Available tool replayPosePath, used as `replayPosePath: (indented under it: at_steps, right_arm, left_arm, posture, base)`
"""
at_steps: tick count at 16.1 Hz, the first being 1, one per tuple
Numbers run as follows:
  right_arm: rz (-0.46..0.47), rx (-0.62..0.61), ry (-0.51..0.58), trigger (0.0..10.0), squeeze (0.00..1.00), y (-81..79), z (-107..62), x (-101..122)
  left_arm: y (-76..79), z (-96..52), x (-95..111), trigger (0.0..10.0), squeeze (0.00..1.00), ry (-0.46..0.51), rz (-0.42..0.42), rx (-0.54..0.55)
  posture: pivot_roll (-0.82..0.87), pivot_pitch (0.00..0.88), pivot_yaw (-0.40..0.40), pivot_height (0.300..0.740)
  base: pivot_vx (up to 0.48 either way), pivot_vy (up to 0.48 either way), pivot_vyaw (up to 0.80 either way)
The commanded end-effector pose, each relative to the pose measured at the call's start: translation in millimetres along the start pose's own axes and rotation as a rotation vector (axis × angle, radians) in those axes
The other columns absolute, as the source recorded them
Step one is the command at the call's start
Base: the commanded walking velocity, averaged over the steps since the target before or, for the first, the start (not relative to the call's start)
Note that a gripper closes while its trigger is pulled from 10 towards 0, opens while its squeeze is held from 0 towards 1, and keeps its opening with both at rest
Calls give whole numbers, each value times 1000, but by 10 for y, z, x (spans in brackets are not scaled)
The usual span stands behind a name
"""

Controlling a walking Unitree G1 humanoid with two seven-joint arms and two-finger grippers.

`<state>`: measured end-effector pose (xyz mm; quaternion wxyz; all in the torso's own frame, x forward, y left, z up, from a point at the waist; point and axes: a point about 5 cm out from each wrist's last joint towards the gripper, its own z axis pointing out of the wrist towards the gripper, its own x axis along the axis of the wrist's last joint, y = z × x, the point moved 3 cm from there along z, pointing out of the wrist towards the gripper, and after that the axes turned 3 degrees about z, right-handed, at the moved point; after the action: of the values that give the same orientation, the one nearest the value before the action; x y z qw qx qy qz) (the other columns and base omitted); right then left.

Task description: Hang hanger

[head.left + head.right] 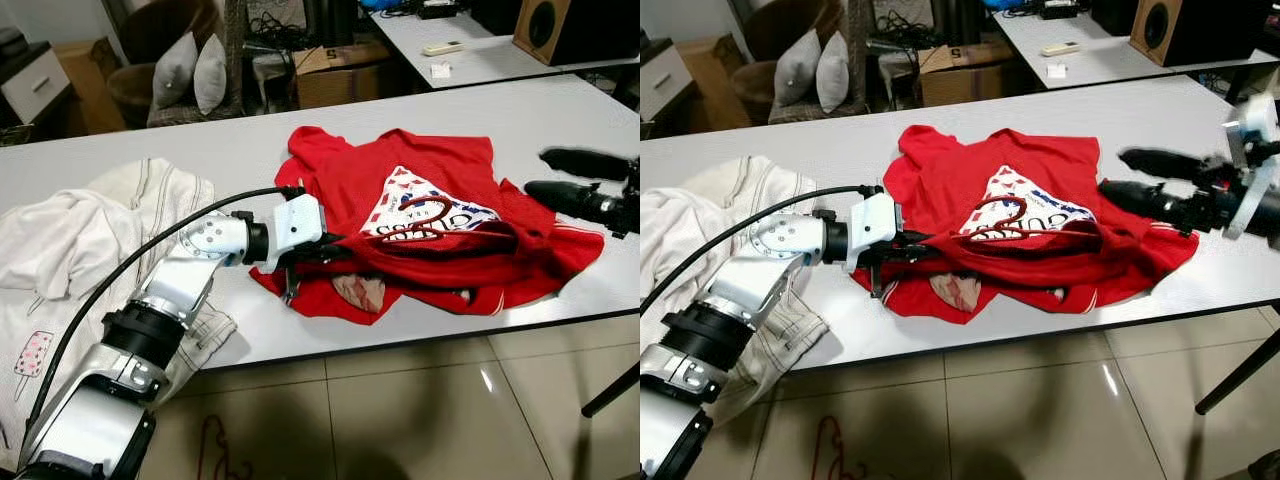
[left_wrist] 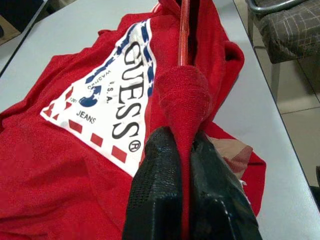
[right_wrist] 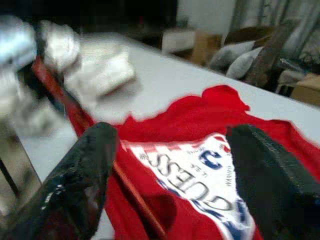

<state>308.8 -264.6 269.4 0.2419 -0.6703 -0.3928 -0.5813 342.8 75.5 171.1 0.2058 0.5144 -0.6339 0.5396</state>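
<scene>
- Red cotton T-shirt with a white triangular printed logo [image 1: 430, 210]: spread flat and crumpled on the long white table [image 1: 250, 150], near the front edge.
- Thin red hanger [image 1: 440, 232]: lying on top of the T-shirt, curved hook [image 1: 412, 205] resting over the logo, bar running across the near part of the garment. Appears partly threaded into the cloth; extent hidden by folds.
- Left gripper [image 2: 185, 165]: at the near-left of the T-shirt's collar, black fingers [image 2: 155, 190] pressed nearly together on a bunched fold of red cloth. In the left wrist view the hanger's red bar runs straight ahead from that fold; whether the bar end is also pinched inside the fold cannot be told.
- Right gripper [image 1: 1140, 178]: hovering just off the right edge of the T-shirt, above the table, fingers spread wide, nothing held.
- Heap of white and cream striped clothing [image 1: 90, 230]: on the left part of the table, apart from the T-shirt.
- Progress, judged: early. Hanger and garment both on the table, nothing lifted.
- Remaining, judged: secure the hanger, raise it with the T-shirt, carry to a rail or hook, seat the hook there.
</scene>
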Motion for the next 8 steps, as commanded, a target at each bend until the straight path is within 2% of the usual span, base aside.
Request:
replayPosePath:
  at_steps: [1,2,3,4,8]
  right_arm:
    - [-93,35,-62,10000,1000,-63,58,-2]
    - [-180,39,-124,10000,1000,-83,87,-20]
    - [-238,64,-171,10000,922,-127,107,-36]
    - [-295,118,-232,10000,0,-211,133,-78]
    - [-341,148,-231,10000,0,-270,361,-126]
  left_arm:
    - [-80,-37,64,0,0,-4,37,4]
    - [-83,-37,67,0,0,-4,39,2]
    - [-86,-35,71,0,0,-6,45,0]
    - [-90,-29,80,0,0,-7,55,0]
    - [-69,-1,121,0,0,-17,116,-18]
  posture:
    - [-116,0,132,740]
    - [-115,0,132,740]
    - [-114,0,132,740]
    - [-113,0,132,740]
    - [-112,0,134,740]
  base:
    - [0,0,0]
    - [0,0,0]
    - [0,0,0]
    - [0,0,0]
    - [0,0,0]
